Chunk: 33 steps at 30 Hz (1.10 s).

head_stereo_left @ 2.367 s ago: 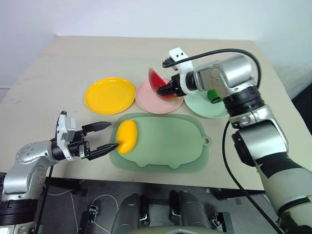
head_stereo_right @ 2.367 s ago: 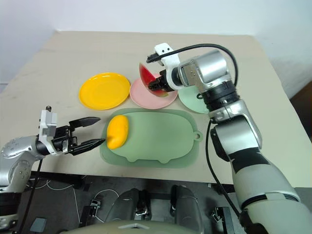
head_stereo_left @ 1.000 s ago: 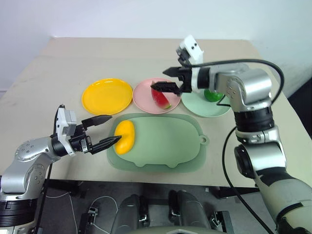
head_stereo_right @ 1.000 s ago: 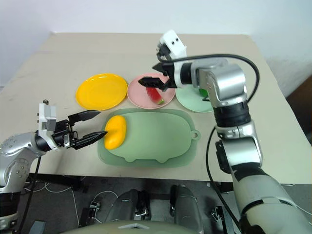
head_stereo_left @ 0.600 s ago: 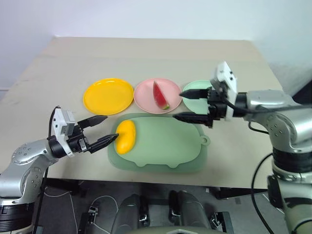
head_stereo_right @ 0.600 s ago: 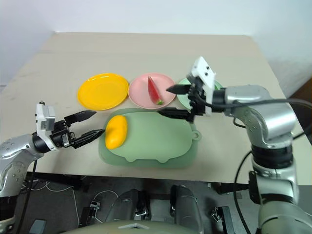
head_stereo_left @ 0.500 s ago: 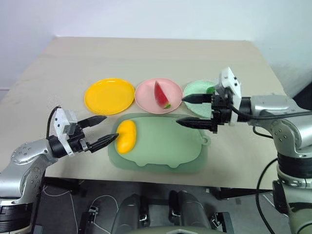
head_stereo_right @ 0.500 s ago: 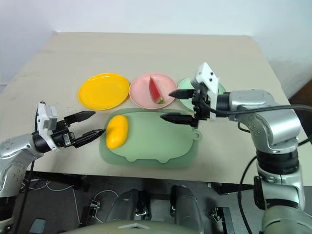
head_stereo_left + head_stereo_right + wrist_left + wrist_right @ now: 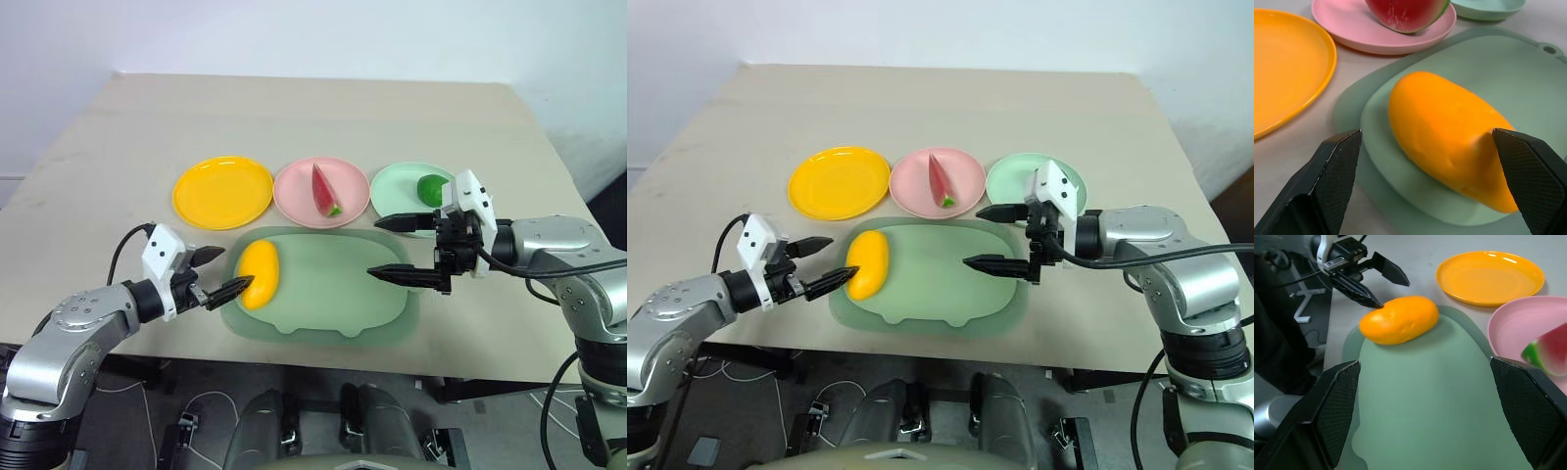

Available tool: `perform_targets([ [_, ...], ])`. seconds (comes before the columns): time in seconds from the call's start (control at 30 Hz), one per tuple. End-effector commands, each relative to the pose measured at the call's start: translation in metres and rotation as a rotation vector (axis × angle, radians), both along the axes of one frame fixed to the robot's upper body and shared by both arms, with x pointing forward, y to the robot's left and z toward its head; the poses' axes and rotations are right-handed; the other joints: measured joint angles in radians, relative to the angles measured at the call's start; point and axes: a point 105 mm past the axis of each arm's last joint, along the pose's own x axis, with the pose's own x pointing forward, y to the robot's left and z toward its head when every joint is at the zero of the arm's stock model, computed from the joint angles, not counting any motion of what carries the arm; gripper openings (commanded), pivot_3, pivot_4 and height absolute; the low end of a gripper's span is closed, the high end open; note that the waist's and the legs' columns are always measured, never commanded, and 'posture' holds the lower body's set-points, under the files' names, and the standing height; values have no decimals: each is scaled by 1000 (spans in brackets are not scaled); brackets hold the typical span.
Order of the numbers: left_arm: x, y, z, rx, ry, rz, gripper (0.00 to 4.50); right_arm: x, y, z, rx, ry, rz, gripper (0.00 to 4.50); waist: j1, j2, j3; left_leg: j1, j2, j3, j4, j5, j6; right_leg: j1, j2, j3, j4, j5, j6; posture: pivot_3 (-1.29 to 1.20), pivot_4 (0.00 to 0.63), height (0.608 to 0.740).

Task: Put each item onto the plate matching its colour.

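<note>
The left gripper [image 9: 219, 274] is spread wide at the left end of the board [image 9: 333, 304], one fingertip at the mango's [image 9: 259, 274] near end, the other off to its left, gripping nothing. The right gripper [image 9: 397, 249] hangs wide apart and empty over the board's right part, by the tab. The mango lies on the board's left edge. Beyond the board's far edge stand three plates in a row: the yellow plate [image 9: 222, 192] bare, the pink plate [image 9: 321, 193] with the watermelon wedge [image 9: 322, 189], the green plate [image 9: 404, 186] with the round green fruit [image 9: 431, 189]. Bare table [image 9: 294, 108] stretches behind the plates.
</note>
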Motion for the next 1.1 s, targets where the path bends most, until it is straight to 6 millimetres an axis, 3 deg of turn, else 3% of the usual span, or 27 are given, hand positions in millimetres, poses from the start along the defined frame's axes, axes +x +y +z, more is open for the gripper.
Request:
perform_targets([
  [0.03,-2,-16,10,-27,10,-9,4500,-4,8,11,28,-55,19,4486,2,0,0,0,0,0,0,0,0,0,0,0,0,0,0,0,150,696],
  [0.2,2,-21,27,4,19,11,4500,-4,7,14,30,-65,10,4486,11,-1,0,0,0,0,1,0,0,1,0,0,0,0,0,0,150,696],
  [0.57,7,-24,34,71,182,103,4500,-6,-1,19,10,-65,24,4486,25,-2,1,1,-1,-1,2,1,0,4,1,-1,0,-1,3,0,150,696],
  [0.93,20,-17,21,121,373,179,4500,-5,-2,13,-4,-74,-18,4486,24,-3,2,8,0,-2,2,1,-1,10,2,-1,1,-2,3,0,150,696],
  [1.1,14,-38,-8,89,441,184,4500,-4,-5,11,-27,-89,-30,4486,25,-4,1,13,-1,-2,1,1,-1,15,0,-1,0,-2,3,0,150,696],
])
